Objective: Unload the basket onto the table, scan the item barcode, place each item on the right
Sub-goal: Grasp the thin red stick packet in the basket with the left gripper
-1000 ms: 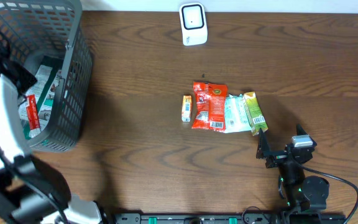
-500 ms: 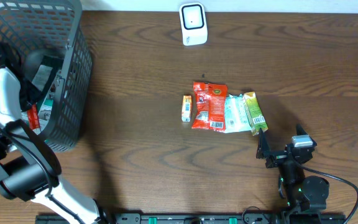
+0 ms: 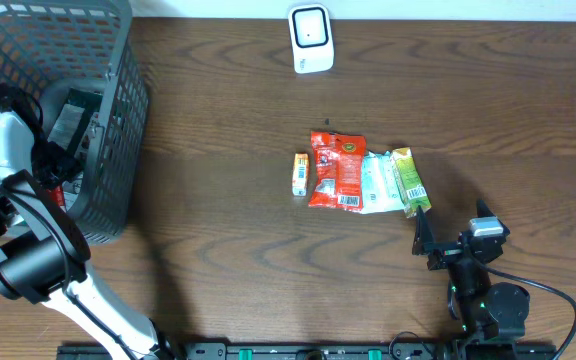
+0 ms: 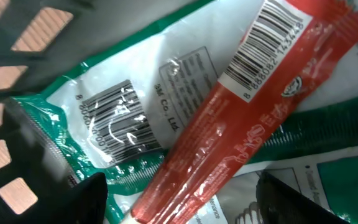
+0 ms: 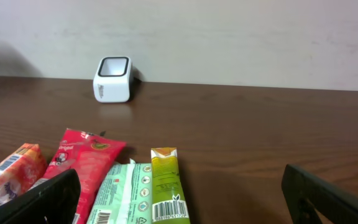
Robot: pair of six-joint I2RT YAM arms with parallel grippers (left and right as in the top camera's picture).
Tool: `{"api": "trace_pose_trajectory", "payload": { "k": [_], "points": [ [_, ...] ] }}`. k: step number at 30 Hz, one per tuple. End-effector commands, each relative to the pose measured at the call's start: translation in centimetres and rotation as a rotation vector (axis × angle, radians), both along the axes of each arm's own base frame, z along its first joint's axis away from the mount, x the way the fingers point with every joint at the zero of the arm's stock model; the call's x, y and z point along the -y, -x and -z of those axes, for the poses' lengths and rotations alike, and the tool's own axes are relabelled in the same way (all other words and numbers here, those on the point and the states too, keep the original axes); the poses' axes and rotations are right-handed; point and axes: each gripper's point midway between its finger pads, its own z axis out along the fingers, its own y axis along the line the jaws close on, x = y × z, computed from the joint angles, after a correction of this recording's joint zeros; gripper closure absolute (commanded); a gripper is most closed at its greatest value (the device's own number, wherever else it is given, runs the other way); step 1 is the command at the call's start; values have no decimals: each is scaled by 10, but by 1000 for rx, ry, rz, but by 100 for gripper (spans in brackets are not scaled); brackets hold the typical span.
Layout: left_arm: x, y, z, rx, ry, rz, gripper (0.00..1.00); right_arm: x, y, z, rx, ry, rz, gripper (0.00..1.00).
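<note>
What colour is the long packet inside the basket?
Long packet: red, white barcode panel; best in left wrist view.

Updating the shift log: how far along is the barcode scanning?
Done: cannot tell; nothing shows what was scanned. In hand: the left gripper is inside the basket, fingers open above a red packet, gripping nothing. Left: four packets lie on the table, none at the scanner.
</note>
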Motion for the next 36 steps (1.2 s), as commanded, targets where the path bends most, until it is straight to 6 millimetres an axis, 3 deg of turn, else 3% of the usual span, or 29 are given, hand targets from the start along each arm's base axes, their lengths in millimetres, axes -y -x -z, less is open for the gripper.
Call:
{"api": "trace_pose_trajectory", "payload": {
  "k": [1, 5, 12, 20, 28, 32, 36],
  "points": [
    [10, 6, 14, -20, 52, 15, 23, 3, 0, 0, -1, -13, 14, 1],
    [18, 2, 18, 2, 98, 15, 39, 3, 0, 0, -2, -13, 14, 1],
    [21, 1, 18, 13, 116, 15, 49, 3, 0, 0, -2, -13, 14, 1],
    [29, -2, 19, 34, 163, 15, 50, 3, 0, 0, -2, -13, 14, 1],
    [28, -4, 18, 40, 159, 17, 75, 3, 0, 0, -2, -13, 14, 1],
    [24, -10, 2, 80, 135, 21, 81, 3, 0, 0, -2, -13, 14, 1],
    [20, -18, -36, 173, 78, 29, 91, 3, 0, 0, -2, -13, 14, 1]
  ]
}}
